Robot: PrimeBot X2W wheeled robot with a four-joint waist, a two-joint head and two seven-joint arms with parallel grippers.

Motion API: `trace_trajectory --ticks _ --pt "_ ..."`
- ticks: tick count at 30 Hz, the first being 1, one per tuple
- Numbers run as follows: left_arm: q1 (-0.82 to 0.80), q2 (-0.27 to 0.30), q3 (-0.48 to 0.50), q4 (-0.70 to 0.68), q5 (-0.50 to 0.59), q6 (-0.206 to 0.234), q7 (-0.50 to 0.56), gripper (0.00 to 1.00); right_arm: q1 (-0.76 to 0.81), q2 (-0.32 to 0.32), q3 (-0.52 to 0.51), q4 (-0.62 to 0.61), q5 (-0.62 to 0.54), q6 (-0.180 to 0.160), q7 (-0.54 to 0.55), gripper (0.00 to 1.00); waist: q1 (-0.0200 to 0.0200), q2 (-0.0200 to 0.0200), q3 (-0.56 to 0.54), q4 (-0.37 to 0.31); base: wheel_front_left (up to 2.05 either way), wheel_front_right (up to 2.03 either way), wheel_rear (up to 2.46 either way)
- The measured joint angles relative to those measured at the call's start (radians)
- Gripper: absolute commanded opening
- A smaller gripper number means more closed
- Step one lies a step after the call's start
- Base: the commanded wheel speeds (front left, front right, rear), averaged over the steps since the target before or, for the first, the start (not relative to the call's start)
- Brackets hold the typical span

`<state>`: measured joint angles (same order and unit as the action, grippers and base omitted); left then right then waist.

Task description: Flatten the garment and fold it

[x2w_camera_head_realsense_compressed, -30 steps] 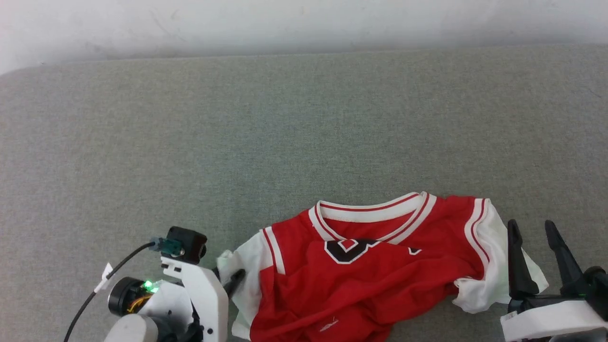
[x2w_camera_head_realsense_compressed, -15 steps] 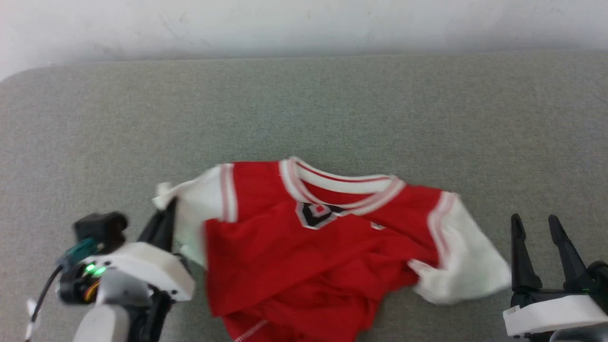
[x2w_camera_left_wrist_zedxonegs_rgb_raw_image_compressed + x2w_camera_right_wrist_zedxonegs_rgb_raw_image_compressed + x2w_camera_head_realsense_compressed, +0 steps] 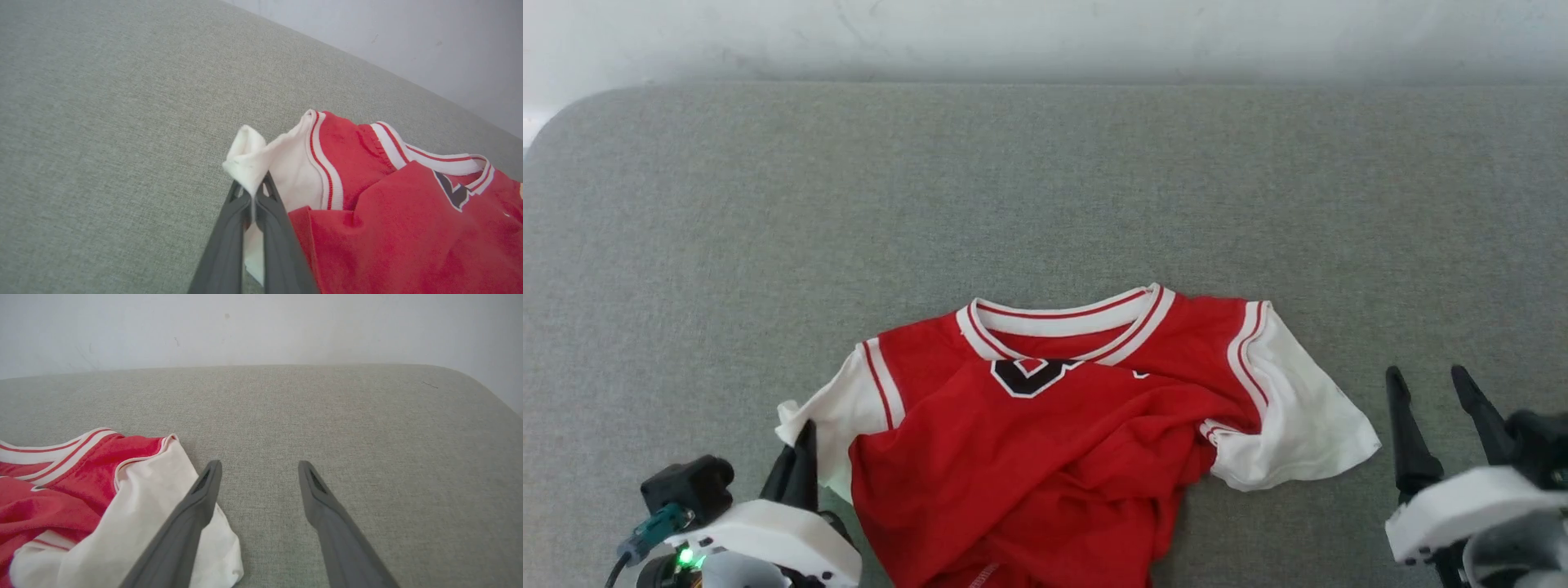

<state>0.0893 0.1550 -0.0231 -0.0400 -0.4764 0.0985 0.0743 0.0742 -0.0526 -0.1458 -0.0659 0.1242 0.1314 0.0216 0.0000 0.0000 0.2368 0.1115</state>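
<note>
The garment (image 3: 1045,441) is a red jersey with white sleeves and striped trim, lying crumpled near the front of the grey surface, its collar toward the wall. Its lower part is bunched up over the chest characters. My left gripper (image 3: 802,437) is shut on the edge of the garment's white left sleeve (image 3: 261,163), which the pinched fingers (image 3: 253,196) lift a little. My right gripper (image 3: 1425,380) stands open just to the right of the other white sleeve (image 3: 135,522), holding nothing; in the right wrist view its left finger (image 3: 192,510) crosses that sleeve's edge.
The grey fabric surface (image 3: 1045,188) stretches wide behind and beside the garment. A pale wall (image 3: 1045,33) runs along its far edge. The surface's rounded far-left corner (image 3: 572,106) is in view.
My left gripper closed on the white sleeve and dragged the garment leftward, spreading that sleeve out. The right gripper stayed open in place. The head camera shifted slightly.
</note>
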Motion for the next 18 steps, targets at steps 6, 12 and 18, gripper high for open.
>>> trace_trajectory --ticks 6,12,18 --pt "-0.033 -0.002 -0.021 0.002 0.001 -0.009 -0.002 0.0 -0.035 -0.012 0.06 -0.018 -0.016 0.0 0.317 1.0 0.0 0.0 0.018 0.011 0.0 0.0 0.0" --pt "-0.04 -0.008 -0.035 0.011 0.0 -0.011 -0.001 0.0 -0.026 -0.043 0.08 -0.05 -0.016 0.0 0.552 1.0 0.0 0.0 0.035 0.026 0.0 0.0 0.0" --pt "-0.06 -0.007 -0.042 0.016 0.0 -0.018 -0.001 0.0 -0.02 -0.046 0.098 -0.084 0.036 0.0 0.637 0.28 -0.0001 0.0 0.054 0.036 0.0 0.0 0.0"
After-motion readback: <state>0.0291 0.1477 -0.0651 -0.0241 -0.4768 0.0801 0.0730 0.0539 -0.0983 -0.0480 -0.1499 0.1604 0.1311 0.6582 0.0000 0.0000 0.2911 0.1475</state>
